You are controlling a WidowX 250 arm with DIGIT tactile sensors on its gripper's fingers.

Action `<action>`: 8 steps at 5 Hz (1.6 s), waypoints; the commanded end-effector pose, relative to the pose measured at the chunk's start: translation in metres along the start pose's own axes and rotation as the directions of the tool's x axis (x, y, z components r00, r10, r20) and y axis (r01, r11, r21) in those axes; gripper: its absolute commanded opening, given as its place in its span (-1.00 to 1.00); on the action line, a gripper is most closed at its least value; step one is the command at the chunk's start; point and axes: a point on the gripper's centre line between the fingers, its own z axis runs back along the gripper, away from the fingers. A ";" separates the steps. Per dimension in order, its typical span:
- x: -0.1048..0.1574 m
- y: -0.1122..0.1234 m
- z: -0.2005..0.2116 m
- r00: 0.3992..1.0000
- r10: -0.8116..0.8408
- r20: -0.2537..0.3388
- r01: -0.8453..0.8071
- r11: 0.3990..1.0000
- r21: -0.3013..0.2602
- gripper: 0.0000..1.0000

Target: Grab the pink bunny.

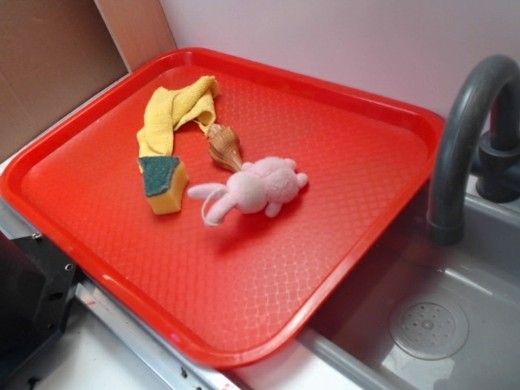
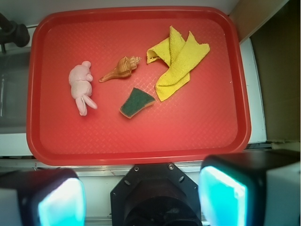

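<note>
Only from the wrist view, the spread, empty pincer (image 2: 141, 197), high over pink bunny (image 2: 82, 87) and tray (image 2: 141, 146).

Bunny (image 1: 258, 188) (image 2: 81, 85): pale pink, fuzzy plush, lying flat on its side. From my wrist cam it's at left, 2 ears pointing toward me, body away. In the exterior view the ears trail left, both straight; stubby limbs stick out right. Touching nothing else.
</note>
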 end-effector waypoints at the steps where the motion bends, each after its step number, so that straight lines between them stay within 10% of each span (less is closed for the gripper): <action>1: 0.000 0.000 0.000 1.000 0.000 0.000 0.000 1.000 0.000 1.00; 4: 0.062 -0.027 -0.066 0.995 -0.092 0.040 0.096 0.990 -0.108 1.00; 6: 0.084 -0.098 -0.113 0.991 -0.128 -0.048 0.121 0.985 -0.124 1.00; 8: 0.101 -0.109 -0.168 0.983 -0.107 -0.151 0.095 0.992 -0.081 1.00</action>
